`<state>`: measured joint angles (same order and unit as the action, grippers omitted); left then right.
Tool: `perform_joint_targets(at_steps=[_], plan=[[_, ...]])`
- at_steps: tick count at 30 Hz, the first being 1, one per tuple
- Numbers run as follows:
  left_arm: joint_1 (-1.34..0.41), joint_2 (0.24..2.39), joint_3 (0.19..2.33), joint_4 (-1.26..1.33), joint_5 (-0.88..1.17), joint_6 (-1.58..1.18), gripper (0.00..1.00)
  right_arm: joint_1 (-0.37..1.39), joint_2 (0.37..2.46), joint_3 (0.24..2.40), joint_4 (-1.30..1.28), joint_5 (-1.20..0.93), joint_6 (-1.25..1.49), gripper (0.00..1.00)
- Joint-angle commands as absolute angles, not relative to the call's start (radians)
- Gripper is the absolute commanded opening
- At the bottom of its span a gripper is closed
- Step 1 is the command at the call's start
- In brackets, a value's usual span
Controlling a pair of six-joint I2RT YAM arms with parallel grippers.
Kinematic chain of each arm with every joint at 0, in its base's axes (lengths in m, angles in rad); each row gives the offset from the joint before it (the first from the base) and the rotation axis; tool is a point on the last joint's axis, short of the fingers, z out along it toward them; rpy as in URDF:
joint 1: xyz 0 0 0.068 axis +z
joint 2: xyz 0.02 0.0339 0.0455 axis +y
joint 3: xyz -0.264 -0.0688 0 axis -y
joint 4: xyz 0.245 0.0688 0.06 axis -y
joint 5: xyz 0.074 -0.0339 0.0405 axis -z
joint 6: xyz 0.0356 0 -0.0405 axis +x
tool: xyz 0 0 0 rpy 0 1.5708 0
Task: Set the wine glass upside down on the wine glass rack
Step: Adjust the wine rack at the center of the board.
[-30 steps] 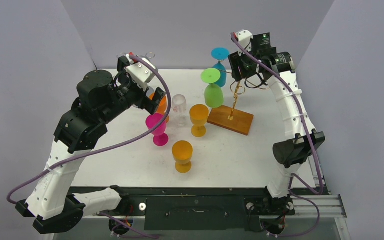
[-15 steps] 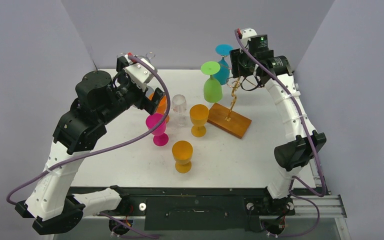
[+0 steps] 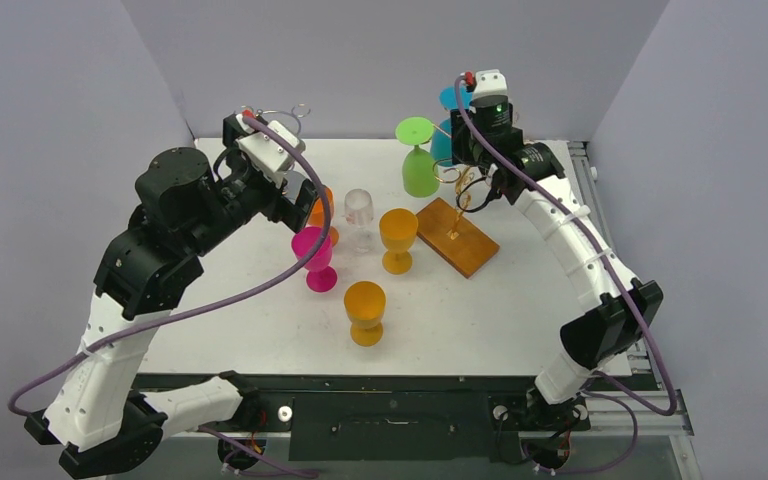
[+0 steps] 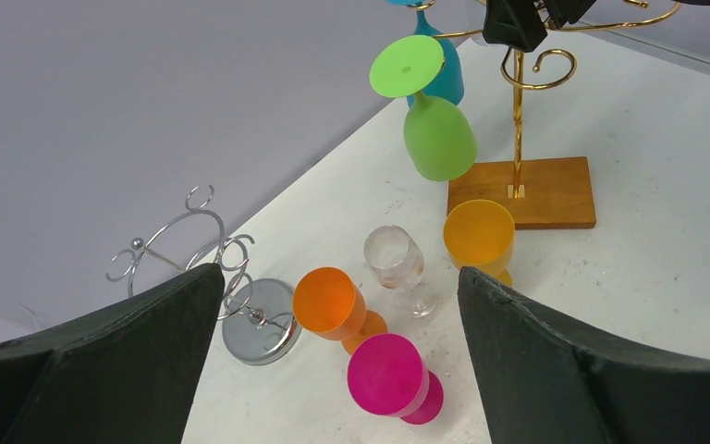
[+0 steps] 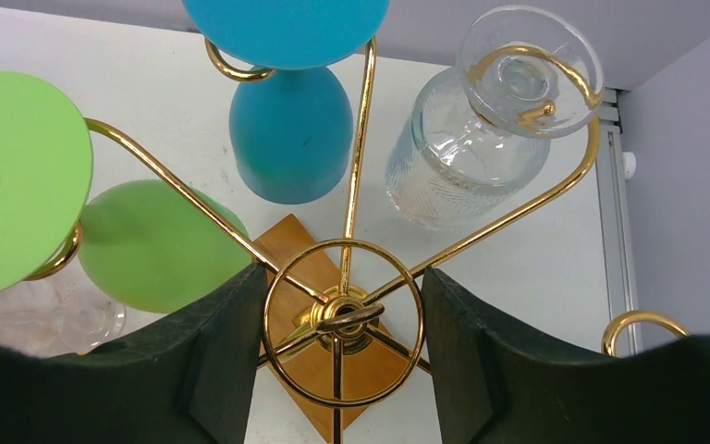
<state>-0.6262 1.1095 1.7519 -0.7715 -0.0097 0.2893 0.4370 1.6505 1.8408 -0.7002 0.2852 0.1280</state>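
Observation:
The gold wine glass rack (image 3: 460, 237) stands on a wooden base at the back right. A green glass (image 3: 419, 172), a blue glass (image 3: 447, 140) and a clear glass (image 5: 462, 157) hang on it upside down. My right gripper (image 5: 342, 319) is shut on the rack's top ring (image 5: 344, 241), a finger touching each side. My left gripper (image 4: 335, 287) is open and empty, high above an upright magenta glass (image 4: 386, 375) and an orange glass (image 4: 328, 301).
A clear glass (image 3: 360, 215), a yellow-orange glass (image 3: 398, 238) and another orange glass (image 3: 365, 310) stand upright mid-table. A silver wire rack (image 4: 259, 319) on a round base stands at the back left.
My right gripper has turned with the gold rack; its base has turned, and the hanging glasses moved along. My left arm has shifted slightly left.

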Motion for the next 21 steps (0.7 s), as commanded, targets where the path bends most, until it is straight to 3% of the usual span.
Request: perform_joint_targets(at_steps=[1,8,21], plan=[[-0.619,1.091,1.761,-0.749,0.0,0.288,0.96,0.441,1.521,1.79,-0.468,0.529,0.108,0.0],[-0.62,1.094,1.766,-0.749,0.0,0.288,0.96,0.441,1.534,1.769,-0.389,0.642,0.161,0.0],[-0.621,1.099,1.762,-0.741,0.0,0.291,0.96,0.425,1.714,1.984,-0.403,0.629,0.263,0.0]])
